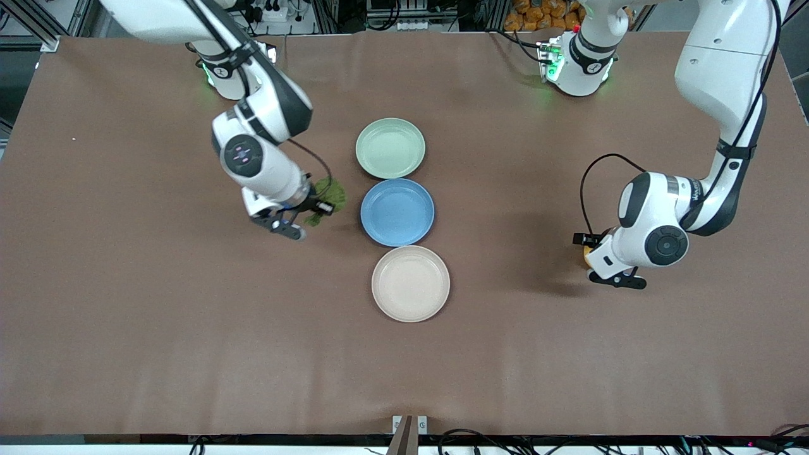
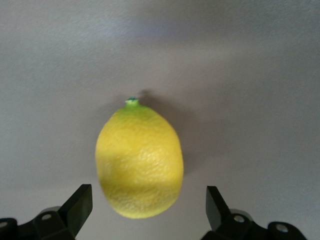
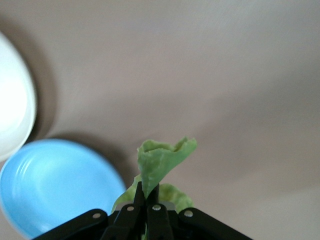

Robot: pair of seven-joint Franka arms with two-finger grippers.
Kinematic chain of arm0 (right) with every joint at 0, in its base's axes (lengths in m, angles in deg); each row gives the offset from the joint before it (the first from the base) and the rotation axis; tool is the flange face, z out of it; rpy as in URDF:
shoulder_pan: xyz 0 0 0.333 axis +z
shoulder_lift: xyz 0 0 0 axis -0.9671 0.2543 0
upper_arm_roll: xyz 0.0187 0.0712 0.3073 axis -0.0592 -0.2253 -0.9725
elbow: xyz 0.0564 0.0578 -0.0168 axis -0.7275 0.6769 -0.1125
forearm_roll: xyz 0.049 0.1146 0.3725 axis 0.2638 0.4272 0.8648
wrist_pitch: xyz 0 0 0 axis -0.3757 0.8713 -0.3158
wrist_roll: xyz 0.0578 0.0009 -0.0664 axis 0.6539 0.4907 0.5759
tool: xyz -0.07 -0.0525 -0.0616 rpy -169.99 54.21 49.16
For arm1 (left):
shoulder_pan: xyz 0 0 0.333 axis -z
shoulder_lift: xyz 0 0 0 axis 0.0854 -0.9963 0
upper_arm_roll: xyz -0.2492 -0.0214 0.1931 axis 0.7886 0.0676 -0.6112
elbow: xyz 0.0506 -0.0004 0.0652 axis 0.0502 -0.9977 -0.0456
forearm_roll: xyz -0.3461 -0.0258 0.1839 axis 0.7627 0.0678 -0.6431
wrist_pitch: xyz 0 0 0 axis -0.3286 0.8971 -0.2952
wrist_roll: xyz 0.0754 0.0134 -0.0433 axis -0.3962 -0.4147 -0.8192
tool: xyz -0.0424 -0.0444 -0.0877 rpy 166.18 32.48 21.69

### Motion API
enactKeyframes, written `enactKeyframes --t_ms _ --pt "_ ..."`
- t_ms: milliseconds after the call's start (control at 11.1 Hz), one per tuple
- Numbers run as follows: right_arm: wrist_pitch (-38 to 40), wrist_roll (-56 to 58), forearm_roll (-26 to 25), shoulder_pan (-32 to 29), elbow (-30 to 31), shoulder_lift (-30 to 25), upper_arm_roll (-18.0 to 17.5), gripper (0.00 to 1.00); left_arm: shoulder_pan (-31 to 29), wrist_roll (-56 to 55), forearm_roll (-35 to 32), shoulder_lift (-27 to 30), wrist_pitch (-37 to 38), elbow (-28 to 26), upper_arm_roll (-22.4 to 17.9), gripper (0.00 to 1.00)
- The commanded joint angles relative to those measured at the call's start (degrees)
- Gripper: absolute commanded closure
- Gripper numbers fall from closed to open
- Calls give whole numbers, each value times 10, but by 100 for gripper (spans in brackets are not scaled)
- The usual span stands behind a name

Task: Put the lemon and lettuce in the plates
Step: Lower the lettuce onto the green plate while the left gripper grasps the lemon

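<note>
My right gripper (image 1: 314, 206) is shut on the crinkled green lettuce (image 1: 331, 194), holding it over the bare table beside the blue plate, toward the right arm's end. In the right wrist view the lettuce (image 3: 162, 159) sticks up from the pinched fingertips of the right gripper (image 3: 152, 192). The yellow lemon (image 2: 139, 160) lies on the table toward the left arm's end. My left gripper (image 2: 148, 207) is open, with a finger on each side of the lemon's end and not touching it. In the front view only a sliver of the lemon (image 1: 588, 252) shows under the left hand. The mint green plate (image 1: 390, 148) and the beige plate (image 1: 411, 283) are empty.
An empty blue plate (image 1: 397, 212) lies between the two task plates in a row across the table's middle, also seen as the blue plate (image 3: 55, 185) in the right wrist view. A cable loops from the left wrist above the table.
</note>
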Motion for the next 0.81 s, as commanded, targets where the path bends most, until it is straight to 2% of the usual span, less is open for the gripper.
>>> enactKeyframes --t_ms 0,90,180,270,360,450,721 --pt "-6 -96 3 64 7 -6 -16 100 3 9 -14 -27 -6 28 -1 0" --pt "-7 -132 3 82 10 -4 -30 100 2 9 -16 -31 -6 30 -1 0" --pt "-21 -152 2 103 25 -1 -38 100 2 17 -17 -31 -6 30 -1 28" --pt "-53 -166 2 122 52 -1 -44 100 0 21 -17 -31 -6 29 -1 85" --pt "-80 -182 1 140 73 2 -48 100 0 20 -17 -30 -6 29 -1 100" --pt "-90 -197 -4 161 84 10 -48 100 0 20 -17 -29 -6 30 -1 100" --pt "-105 -284 -87 196 87 52 -48 100 3 9 -7 -21 -5 53 1 100"
